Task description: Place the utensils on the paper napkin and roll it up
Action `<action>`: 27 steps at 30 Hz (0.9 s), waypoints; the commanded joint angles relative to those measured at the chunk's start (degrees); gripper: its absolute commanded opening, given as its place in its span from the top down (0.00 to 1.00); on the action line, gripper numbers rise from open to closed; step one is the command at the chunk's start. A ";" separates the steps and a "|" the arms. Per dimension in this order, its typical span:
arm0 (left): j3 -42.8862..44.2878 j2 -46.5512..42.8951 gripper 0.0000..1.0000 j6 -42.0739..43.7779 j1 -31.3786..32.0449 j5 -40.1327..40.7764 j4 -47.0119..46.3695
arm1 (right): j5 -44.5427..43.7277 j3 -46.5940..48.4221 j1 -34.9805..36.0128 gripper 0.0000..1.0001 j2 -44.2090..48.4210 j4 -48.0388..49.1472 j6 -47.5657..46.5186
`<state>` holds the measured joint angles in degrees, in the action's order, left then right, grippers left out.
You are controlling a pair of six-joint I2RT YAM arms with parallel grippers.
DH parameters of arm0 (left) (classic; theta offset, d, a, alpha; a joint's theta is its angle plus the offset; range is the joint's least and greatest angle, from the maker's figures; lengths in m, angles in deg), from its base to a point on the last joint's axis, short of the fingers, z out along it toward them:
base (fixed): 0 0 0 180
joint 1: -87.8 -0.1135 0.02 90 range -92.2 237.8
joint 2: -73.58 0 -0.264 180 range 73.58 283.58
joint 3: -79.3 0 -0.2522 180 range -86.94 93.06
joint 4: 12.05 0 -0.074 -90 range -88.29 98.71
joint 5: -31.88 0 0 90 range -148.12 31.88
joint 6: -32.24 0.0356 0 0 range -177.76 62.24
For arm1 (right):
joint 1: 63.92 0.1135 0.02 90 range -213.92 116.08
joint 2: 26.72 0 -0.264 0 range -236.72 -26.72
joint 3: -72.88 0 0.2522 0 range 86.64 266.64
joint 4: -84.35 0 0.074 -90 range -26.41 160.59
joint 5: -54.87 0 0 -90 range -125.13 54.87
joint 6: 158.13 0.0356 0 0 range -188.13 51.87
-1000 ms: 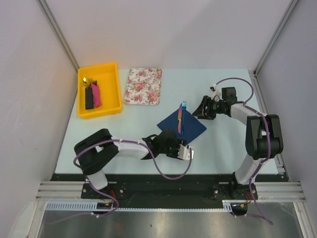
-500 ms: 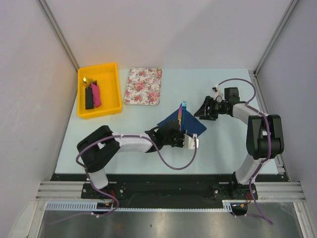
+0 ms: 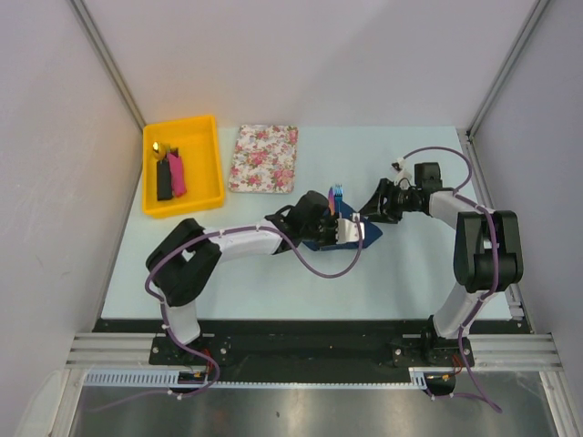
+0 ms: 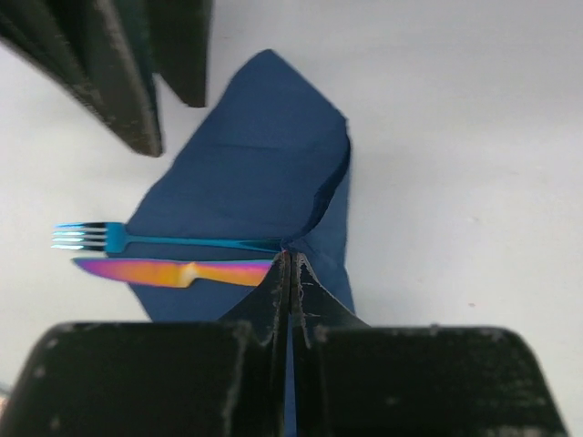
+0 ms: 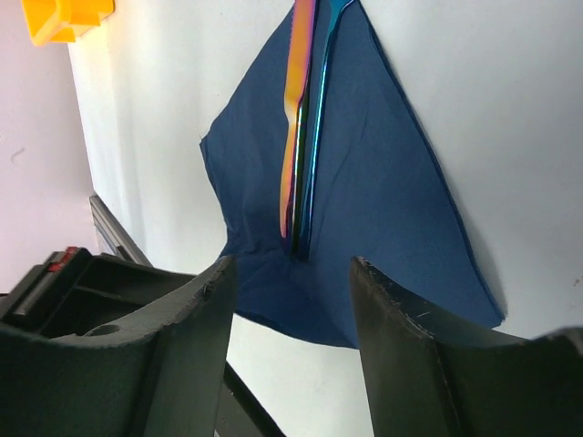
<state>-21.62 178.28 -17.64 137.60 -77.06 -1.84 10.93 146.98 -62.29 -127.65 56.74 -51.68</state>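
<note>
The dark blue paper napkin (image 4: 250, 164) lies mid-table, and its near corner is folded up over the utensils' handles. My left gripper (image 4: 291, 259) is shut on that lifted corner. The utensils lie side by side on the napkin: a blue fork (image 4: 137, 238) and an orange-pink knife (image 4: 173, 271). From above, the left gripper (image 3: 344, 233) covers most of the napkin (image 3: 372, 231), and the fork and knife tips stick out. My right gripper (image 5: 291, 273) stands open just right of the napkin (image 5: 364, 182), nothing between its fingers (image 5: 405, 328).
A pink-and-white floral mat (image 3: 262, 157) lies at the back. Left of it stands a yellow bin (image 3: 182, 120) with a black block (image 3: 164, 179) and a pink block (image 3: 177, 175). The right gripper (image 3: 369, 208) sits close to the left one.
My left gripper closed on the napkin's near corner and carried it away from the bases, folding the napkin over the utensil handles. The right arm barely moved.
</note>
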 commanded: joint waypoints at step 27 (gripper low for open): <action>-0.99 -1.52 1.00 -4.17 5.48 -11.21 10.76 | 1.66 0.04 0.04 0.42 1.52 -2.41 -2.12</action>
<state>-23.52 178.28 -19.94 142.98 -85.52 8.61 11.48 146.98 -62.27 -127.65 54.58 -52.91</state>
